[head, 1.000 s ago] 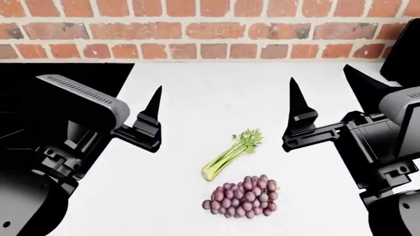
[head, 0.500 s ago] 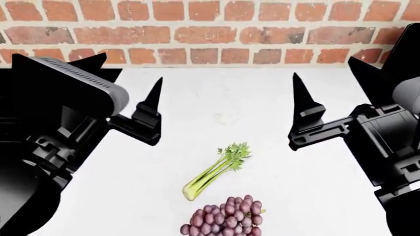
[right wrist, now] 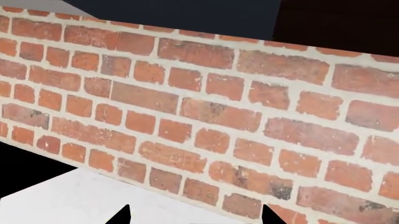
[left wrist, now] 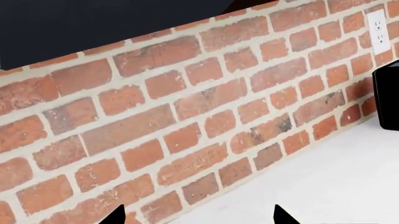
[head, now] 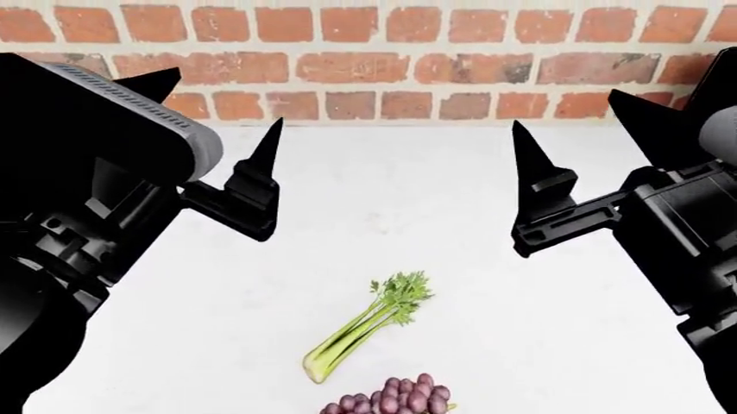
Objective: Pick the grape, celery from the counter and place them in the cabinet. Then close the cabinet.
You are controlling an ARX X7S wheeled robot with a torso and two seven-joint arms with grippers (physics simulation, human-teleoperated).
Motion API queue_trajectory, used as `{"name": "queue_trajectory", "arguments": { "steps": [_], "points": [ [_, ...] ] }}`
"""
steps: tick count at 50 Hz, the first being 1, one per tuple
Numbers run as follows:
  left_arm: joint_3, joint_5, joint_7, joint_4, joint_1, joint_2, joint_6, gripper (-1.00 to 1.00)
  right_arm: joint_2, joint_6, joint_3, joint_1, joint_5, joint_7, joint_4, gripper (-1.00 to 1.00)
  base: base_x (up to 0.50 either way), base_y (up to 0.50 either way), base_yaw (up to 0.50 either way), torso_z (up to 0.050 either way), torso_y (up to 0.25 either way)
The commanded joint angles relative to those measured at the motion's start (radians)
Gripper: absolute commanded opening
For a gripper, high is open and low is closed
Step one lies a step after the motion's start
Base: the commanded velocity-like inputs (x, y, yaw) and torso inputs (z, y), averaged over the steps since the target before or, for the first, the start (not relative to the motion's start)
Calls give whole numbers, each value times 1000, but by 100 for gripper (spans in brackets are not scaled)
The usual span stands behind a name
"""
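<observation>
While both arms hover high over the desk (head: 381, 216), the celery (head: 359, 332) lies nearer than either claw, roughly midway between them, its long axis running near-left to far-right, leafy tips far. The grape (head: 392, 398) sits just nearer than its base at the near edge. Left claw (left wrist: 196, 215) and right claw (right wrist: 194, 214) are both spread wide, holding nothing.

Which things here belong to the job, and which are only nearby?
Belong to the job: celery; grape, partly cut off at the head view's lower edge; counter under both.
Only nearby: brick wall; wall outlet.
</observation>
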Motion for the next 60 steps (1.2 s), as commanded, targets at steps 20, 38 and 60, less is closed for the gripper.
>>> {"name": "queue_trajectory", "arguments": {
  "steps": [20, 38, 60],
  "points": [
    [-9, -200, -114, 5, -42, -41, -31, 100, 58, 10, 30, 24, 175, 111, 24, 100, 39, 0, 0, 0, 0],
    [169, -250, 84, -93, -54, -111, 140, 100, 118, -80, -10, -38, 158, 127, 54, 100, 0, 0, 0, 0, 0],
    [67, -533, 107, -316, -23, -107, -13, 100, 140, -142, -72, -58, 131, 143, 72, 100, 0, 0, 0, 0, 0]
  ]
}}
